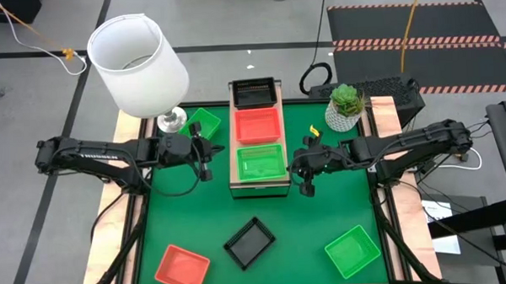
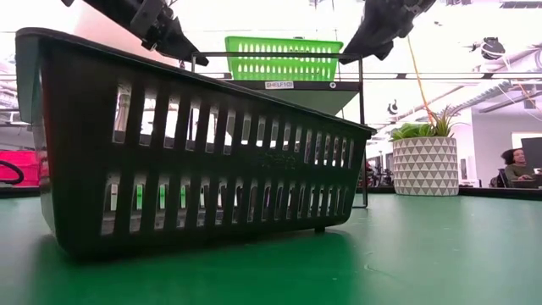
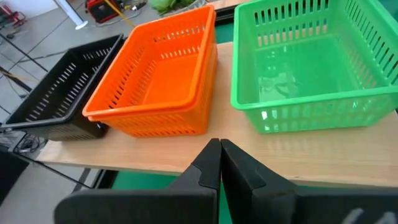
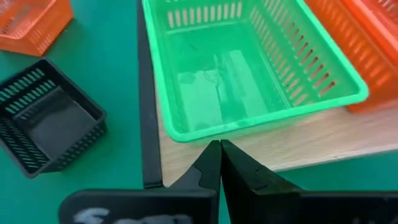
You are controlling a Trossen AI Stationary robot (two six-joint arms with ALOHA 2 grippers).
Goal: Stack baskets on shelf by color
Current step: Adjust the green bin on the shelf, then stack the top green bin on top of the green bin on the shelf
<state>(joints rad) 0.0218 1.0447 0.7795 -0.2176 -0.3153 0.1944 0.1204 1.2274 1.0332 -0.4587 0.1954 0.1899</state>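
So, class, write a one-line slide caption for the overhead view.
Black, orange-red and green baskets line the shelf, flanked by shut left gripper and right gripper.

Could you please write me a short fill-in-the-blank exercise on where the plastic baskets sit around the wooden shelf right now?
1. On the long light-wood shelf, the perforated plastic basket between the black basket and the green basket is ____.
2. Both the left gripper and the right gripper are ____.
3. The loose black basket on the green table mat lies between an orange-red basket and a ____ one.

Missing words: orange-red; shut; green
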